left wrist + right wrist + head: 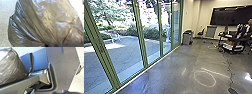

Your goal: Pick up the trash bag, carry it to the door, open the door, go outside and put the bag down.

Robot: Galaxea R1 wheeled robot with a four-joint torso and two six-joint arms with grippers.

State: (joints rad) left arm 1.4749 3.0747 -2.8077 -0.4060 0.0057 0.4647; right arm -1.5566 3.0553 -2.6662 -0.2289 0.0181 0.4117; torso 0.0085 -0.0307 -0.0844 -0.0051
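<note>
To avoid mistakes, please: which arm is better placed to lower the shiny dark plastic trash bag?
Probably the left: the bag looms larger before its wrist camera than before the right one. The grip itself is unclear.

The trash bag [47,22] is thin plastic film, glossy and heavily creased. The floor [184,70] is smooth and polished, with bright reflections; on the left, clear, smooth glass panes [152,47] sit in painted green frames [139,32]. The far wall [205,10] is matt, the screen [231,16] smooth.
</note>
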